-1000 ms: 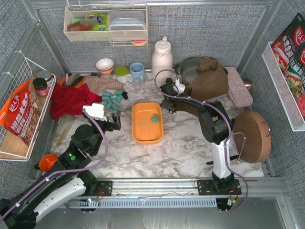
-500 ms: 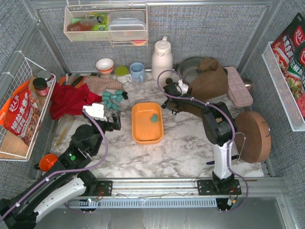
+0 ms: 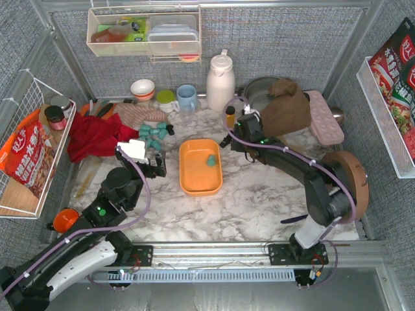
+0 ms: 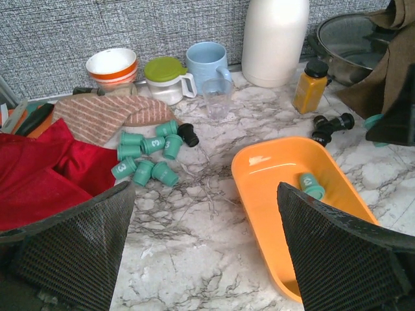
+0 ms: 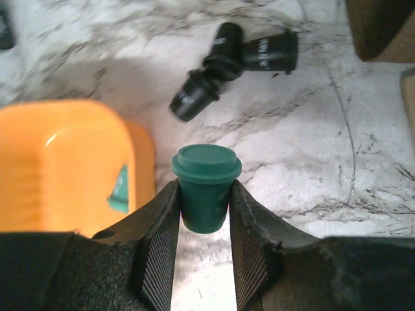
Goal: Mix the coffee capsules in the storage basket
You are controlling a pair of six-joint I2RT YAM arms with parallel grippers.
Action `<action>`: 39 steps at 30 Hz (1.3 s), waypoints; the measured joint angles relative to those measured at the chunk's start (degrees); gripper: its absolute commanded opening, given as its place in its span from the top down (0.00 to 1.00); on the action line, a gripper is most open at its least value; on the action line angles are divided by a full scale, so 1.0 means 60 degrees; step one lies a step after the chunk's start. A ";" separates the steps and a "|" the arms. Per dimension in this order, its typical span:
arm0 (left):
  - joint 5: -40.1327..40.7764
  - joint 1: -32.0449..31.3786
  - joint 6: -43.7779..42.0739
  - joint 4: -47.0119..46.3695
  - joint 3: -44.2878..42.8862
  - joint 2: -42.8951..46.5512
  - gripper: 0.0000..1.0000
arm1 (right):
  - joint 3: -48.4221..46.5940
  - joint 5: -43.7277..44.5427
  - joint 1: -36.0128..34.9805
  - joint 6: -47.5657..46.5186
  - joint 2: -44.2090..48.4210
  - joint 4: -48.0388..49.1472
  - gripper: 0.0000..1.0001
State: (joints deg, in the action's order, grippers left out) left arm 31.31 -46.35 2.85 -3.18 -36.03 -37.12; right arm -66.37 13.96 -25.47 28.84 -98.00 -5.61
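My right gripper [image 5: 202, 199] is shut on a teal coffee capsule [image 5: 205, 184], holding it upright above the marble just right of the orange storage basket [image 5: 65, 162]. Three black capsules [image 5: 227, 58] lie beyond it. In the top view the right gripper [image 3: 230, 139] hangs by the basket's [image 3: 194, 178] right rim. One teal capsule [image 3: 211, 160] lies inside the basket. Several teal capsules [image 4: 146, 159] and one black one [image 4: 189, 135] lie clustered on the table to the basket's left. My left gripper [image 4: 206, 246] is open and empty, left of the basket [image 4: 272, 162].
A small amber bottle [image 3: 230, 115], white thermos [image 3: 220, 74], blue mug [image 3: 187, 97] and clear glass [image 4: 218, 97] stand behind the basket. Red cloth [image 3: 97, 136] lies left. A pot under brown cloth [image 3: 279, 103] and a round wooden lid [image 3: 343, 184] sit right.
The right gripper's jaws have closed on the teal capsule. Its arm has lifted, with the elbow swung to the right. The left arm has barely moved.
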 measured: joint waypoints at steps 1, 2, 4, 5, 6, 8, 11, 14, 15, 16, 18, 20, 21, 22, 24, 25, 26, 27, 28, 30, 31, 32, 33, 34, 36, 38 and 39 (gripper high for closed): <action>0.0004 0.0000 0.0004 -0.0007 0.0007 -0.0025 0.01 | 0.0302 -0.0350 0.0000 -0.0324 0.0350 0.0270 0.70; 0.0000 0.0000 0.0025 -0.0015 0.0011 -0.0055 0.01 | 0.0634 -0.0688 0.0000 -0.0648 0.0732 0.0528 0.70; -0.0004 0.0004 0.0029 -0.0029 0.0011 -0.0153 0.01 | 0.1290 -0.1311 0.0000 -0.1235 0.1483 0.1035 0.72; -0.0004 0.0007 0.0029 -0.0029 0.0011 -0.0211 0.01 | 0.1727 -0.1625 -0.0004 -0.1537 0.1953 0.1384 0.72; -0.0004 0.0007 0.0036 -0.0029 0.0011 -0.0277 0.01 | 0.2095 -0.1887 -0.0004 -0.1774 0.2353 0.1610 0.72; -0.0004 0.0007 0.0098 -0.0033 0.0011 -0.0350 0.01 | 0.2820 -0.2386 -0.0011 -0.2175 0.3122 0.2131 0.73; -0.0004 0.0007 0.0255 -0.0149 0.0007 -0.0492 0.01 | 0.3956 -0.3085 -0.0011 -0.2772 0.4382 0.3082 0.73; -0.0062 0.0011 0.0517 -0.0244 -0.0029 -0.0747 0.01 | 0.4925 -0.3665 -0.0025 -0.3319 0.5464 0.4036 0.73; -0.0084 0.0007 0.0641 -0.0306 -0.0029 -0.0845 0.01 | 0.5260 -0.3861 -0.0036 -0.3544 0.5785 0.4441 0.73; -0.0204 0.0007 0.0809 -0.0372 -0.0047 -0.0973 0.01 | 0.5493 -0.4007 -0.0058 -0.3716 0.6003 0.4696 0.73; -0.0317 0.0007 0.1104 -0.0506 -0.0127 -0.1279 0.01 | 0.5952 -0.4317 -0.0073 -0.4095 0.6339 0.5217 0.71; -0.0532 0.0007 0.1362 -0.0572 -0.0273 -0.1632 0.01 | 0.6280 -0.4634 -0.0080 -0.4470 0.6524 0.5570 0.69; -0.0656 0.0007 0.1479 -0.0590 -0.0393 -0.1858 0.01 | 0.6451 -0.4809 -0.0080 -0.4659 0.6583 0.5792 0.68; -0.0776 0.0007 0.1592 -0.0594 -0.0514 -0.2055 0.01 | 0.6630 -0.4991 -0.0084 -0.4838 0.6630 0.6058 0.67; -0.1129 0.0007 0.1818 -0.0590 -0.0856 -0.2528 0.01 | 0.6994 -0.5326 -0.0091 -0.5122 0.6641 0.6579 0.67; -0.1355 0.0007 0.1909 -0.0557 -0.1049 -0.2761 0.01 | 0.7187 -0.5490 -0.0102 -0.5278 0.6623 0.6881 0.67; -0.1552 0.0007 0.2036 -0.0546 -0.1235 -0.2987 0.01 | 0.7348 -0.5646 -0.0113 -0.5417 0.6590 0.7136 0.67; -0.1789 0.0007 0.2142 -0.0517 -0.1421 -0.3224 0.02 | 0.7479 -0.5752 -0.0117 -0.5559 0.6546 0.7359 0.67; -0.2004 0.0007 0.2259 -0.0481 -0.1606 -0.3468 0.03 | 0.7584 -0.5869 -0.0124 -0.5694 0.6499 0.7552 0.67; -0.2441 0.0007 0.2477 -0.0350 -0.1953 -0.3916 0.04 | 0.7763 -0.6007 -0.0138 -0.5912 0.6415 0.7941 0.67; -0.2616 0.0007 0.2605 -0.0273 -0.2102 -0.4109 0.05 | 0.7832 -0.6076 -0.0149 -0.6011 0.6382 0.8098 0.67; -0.2779 0.0007 0.2696 -0.0251 -0.2233 -0.4277 0.06 | 0.7890 -0.6116 -0.0175 -0.6087 0.6357 0.8240 0.67; -0.2980 0.0007 0.2820 -0.0233 -0.2364 -0.4452 0.08 | 0.7949 -0.6142 -0.0186 -0.6153 0.6346 0.8368 0.67; -0.3202 0.0007 0.2914 -0.0215 -0.2488 -0.4637 0.09 | 0.7967 -0.6186 -0.0186 -0.6196 0.6339 0.8440 0.67; -0.3625 0.0007 0.3115 -0.0168 -0.2670 -0.4929 0.10 | 0.7989 -0.6298 -0.0197 -0.6298 0.6353 0.8575 0.67; -0.4127 0.0004 0.3275 -0.0168 -0.2801 -0.5187 0.12 | 0.7989 -0.6411 -0.0204 -0.6368 0.6426 0.8633 0.67; -0.4415 -0.0004 0.3359 -0.0168 -0.2871 -0.5329 0.13 | 0.7989 -0.6462 -0.0215 -0.6393 0.6466 0.8655 0.67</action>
State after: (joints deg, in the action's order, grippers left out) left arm 4.82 -46.37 23.00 -4.19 -53.25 -69.10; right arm -18.44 -24.82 -26.76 -9.52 -59.20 46.33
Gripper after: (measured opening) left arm 0.895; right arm 0.367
